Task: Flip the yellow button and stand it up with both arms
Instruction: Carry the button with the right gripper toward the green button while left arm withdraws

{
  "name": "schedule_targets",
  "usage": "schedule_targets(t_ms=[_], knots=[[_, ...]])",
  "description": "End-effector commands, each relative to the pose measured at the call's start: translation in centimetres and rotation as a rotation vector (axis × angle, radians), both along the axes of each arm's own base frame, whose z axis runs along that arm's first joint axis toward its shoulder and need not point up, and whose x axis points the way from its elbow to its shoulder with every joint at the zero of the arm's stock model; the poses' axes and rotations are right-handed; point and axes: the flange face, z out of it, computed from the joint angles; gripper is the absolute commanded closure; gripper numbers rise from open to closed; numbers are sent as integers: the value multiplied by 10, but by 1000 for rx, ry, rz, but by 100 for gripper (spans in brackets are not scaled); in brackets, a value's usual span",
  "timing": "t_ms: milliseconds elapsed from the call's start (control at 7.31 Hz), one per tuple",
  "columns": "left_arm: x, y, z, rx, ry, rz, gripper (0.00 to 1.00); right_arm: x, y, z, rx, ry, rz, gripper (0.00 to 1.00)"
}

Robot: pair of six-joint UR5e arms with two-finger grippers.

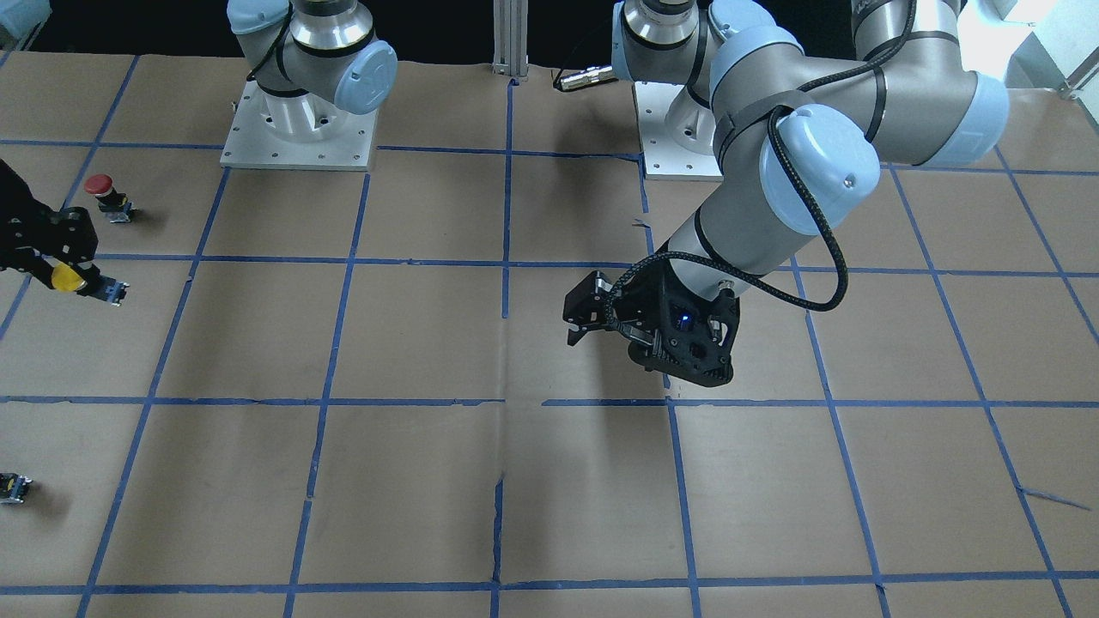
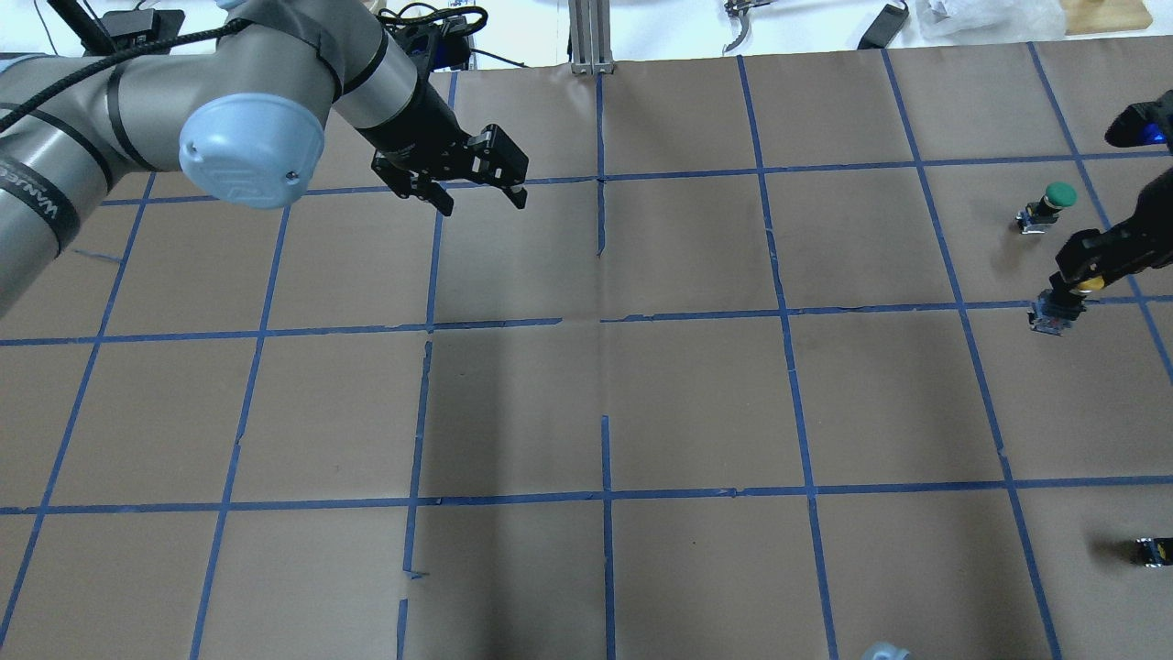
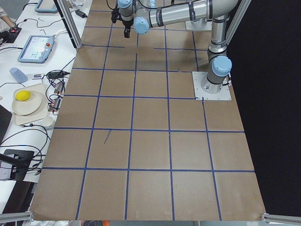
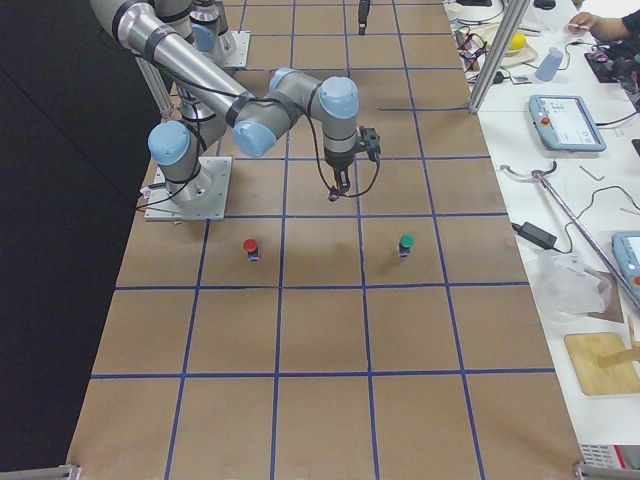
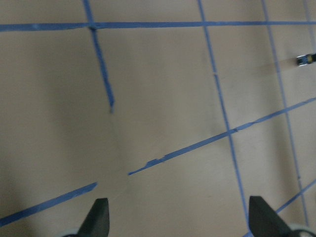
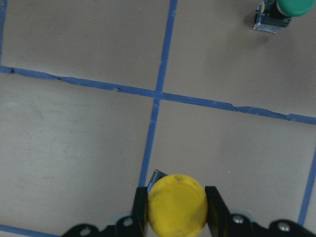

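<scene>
The yellow button point(image 6: 177, 211) has its round cap clamped between the two fingers of my right gripper point(image 6: 177, 205). In the front-facing view the button point(image 1: 69, 277) sticks out sideways from my right gripper point(image 1: 73, 279), its grey base pointing toward the table's middle. In the overhead view my right gripper point(image 2: 1072, 289) holds the button point(image 2: 1061, 310) at the far right edge. My left gripper point(image 2: 483, 203) hangs open and empty over the far left-middle of the table, well away from the button; it also shows in the front-facing view point(image 1: 582, 319) and the left wrist view point(image 5: 177, 222).
A red-capped button point(image 1: 103, 193) stands close to the right gripper on the robot's side. A green-capped button point(image 2: 1049, 203) stands just beyond it. In the overhead view the red-capped button's dark base shows at the near right edge. The brown paper carries a blue tape grid point(image 2: 605, 321).
</scene>
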Motion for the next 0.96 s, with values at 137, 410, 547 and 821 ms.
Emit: schedule_targets(t_ms=[137, 410, 547, 821], knots=[[14, 16, 41, 42, -171, 34, 0, -51, 12, -55, -31, 26, 80, 93], [21, 54, 85, -27, -168, 41, 0, -56, 13, -72, -36, 36, 97, 91], [22, 70, 98, -52, -175, 43, 0, -57, 12, -80, -28, 23, 99, 90], [27, 79, 99, -66, -223, 39, 0, -62, 7, -87, -38, 47, 99, 89]])
